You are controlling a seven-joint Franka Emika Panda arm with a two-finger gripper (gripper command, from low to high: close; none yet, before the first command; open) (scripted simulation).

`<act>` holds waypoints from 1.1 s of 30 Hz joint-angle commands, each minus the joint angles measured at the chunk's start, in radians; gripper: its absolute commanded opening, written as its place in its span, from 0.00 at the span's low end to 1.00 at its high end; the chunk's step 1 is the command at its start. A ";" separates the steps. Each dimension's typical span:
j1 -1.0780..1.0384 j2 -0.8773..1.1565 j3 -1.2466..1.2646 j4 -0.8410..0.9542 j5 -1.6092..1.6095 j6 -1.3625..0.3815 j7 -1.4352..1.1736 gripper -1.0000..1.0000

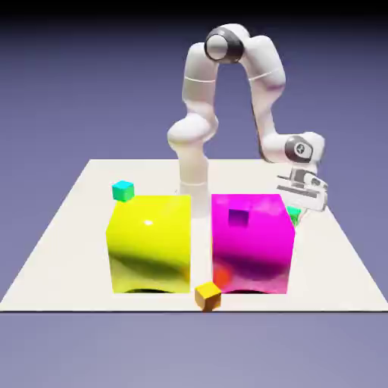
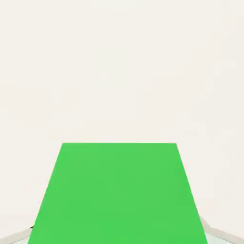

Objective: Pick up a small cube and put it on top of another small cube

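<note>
Green fills the lower half of the hand view: the small cube (image 2: 119, 195) sits large between the fingertips, so the gripper (image 1: 301, 203) has its jaws closed on this cube. In the exterior view only a green corner (image 1: 293, 215) shows, low at the right of the magenta block (image 1: 252, 242), near the table (image 1: 76, 227). The teal cube (image 1: 123, 190) stands at the far left behind the yellow block (image 1: 149, 242), and the orange cube (image 1: 208, 295) lies at the near edge. I think the risk is the transport: if the hand travels low it can hit the magenta block, and a tiny cube can slip or land off-centre and fall.
</note>
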 commanded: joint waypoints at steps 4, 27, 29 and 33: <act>-0.144 -0.011 0.145 0.018 0.069 -0.092 0.094 0.00; -0.803 -0.191 0.680 0.203 0.516 -0.816 0.528 0.00; -0.777 -0.197 0.611 0.224 0.507 -0.799 0.441 0.00; -0.726 -0.209 0.475 0.267 0.490 -0.766 0.267 0.00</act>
